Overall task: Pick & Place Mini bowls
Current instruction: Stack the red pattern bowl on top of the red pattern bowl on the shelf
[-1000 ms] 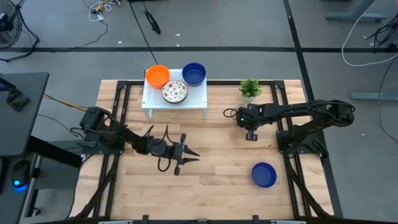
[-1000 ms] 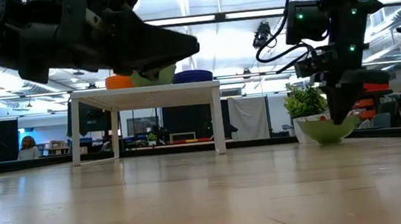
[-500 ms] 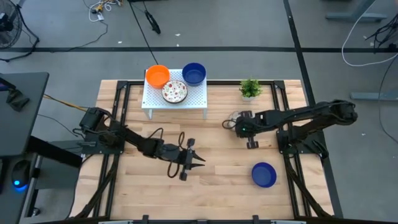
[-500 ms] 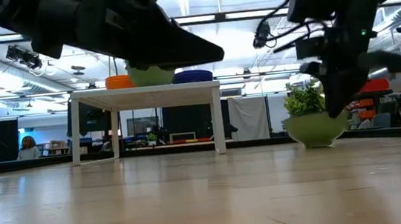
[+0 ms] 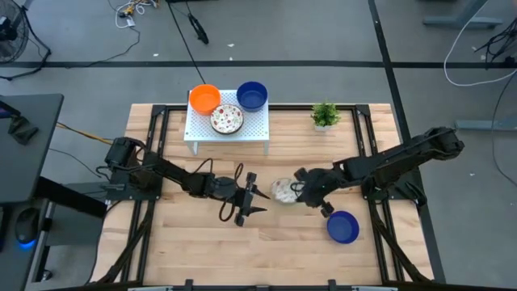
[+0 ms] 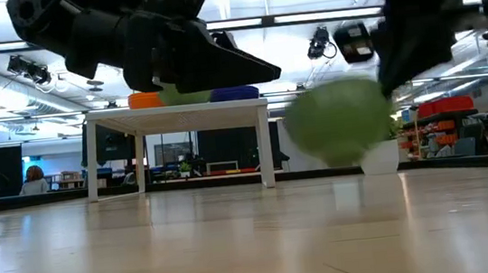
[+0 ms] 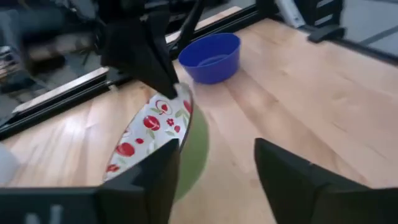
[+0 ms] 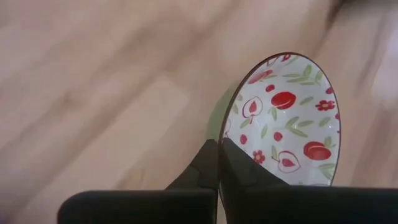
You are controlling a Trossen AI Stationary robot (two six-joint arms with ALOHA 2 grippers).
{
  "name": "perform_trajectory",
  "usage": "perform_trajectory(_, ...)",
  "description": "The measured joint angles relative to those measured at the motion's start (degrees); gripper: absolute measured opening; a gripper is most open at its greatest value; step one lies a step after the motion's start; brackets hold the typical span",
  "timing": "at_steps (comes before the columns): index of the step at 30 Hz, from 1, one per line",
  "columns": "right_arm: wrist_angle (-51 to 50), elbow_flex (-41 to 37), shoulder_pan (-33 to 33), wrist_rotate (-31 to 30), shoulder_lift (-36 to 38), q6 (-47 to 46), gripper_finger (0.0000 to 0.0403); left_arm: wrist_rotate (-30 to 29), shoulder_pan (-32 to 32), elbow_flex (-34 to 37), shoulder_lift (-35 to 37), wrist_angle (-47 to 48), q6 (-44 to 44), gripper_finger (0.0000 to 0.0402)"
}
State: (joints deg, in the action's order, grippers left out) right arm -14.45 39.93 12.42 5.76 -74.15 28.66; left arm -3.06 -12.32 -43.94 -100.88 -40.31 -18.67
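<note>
- High view: since a second ago, right gripper (image 5: 300, 192) swung from beside the plant toward table centre, carrying patterned bowl (image 5: 283, 191); now just beside left gripper (image 5: 252, 197).
- Low view: bowl airborne, tilted.
- Left wrist view: jaws apart, empty; ready to take the bowl's rim.
- Right wrist view: clamped on rim only; could slip.

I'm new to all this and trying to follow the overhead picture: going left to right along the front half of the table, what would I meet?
Left gripper → white red-patterned mini bowl → right gripper, gripping that bowl's rim → solid blue mini bowl.
</note>
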Motion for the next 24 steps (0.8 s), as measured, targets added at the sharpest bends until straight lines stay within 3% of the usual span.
perform_trajectory(5,6.3,0.0,1.9,-0.4,-0.1,4.3,0.0001,2.9,1.3,-1.5,0.0,3.3,-0.2,0.0257)
perform_trajectory(11,8.7,0.1,2.1,-0.3,-2.0,6.3,0.0001,3.6,2.1,-6.9,-0.4,10.8,-3.3,0.0250)
perform_trajectory(14,8.7,0.1,2.1,-0.3,-2.5,6.6,0.0001,8.1,3.0,-10.1,-0.5,19.6,-3.4,0.0231)
perform_trajectory(17,8.8,0.1,2.1,-0.3,-2.5,6.7,0.0001,8.7,3.7,-12.3,-0.5,26.4,-3.2,0.0199)
perform_trajectory(24,9.0,0.1,2.1,-0.2,-2.5,7.3,0.0000,9.5,3.8,-13.0,-0.5,27.3,-4.6,0.0100)
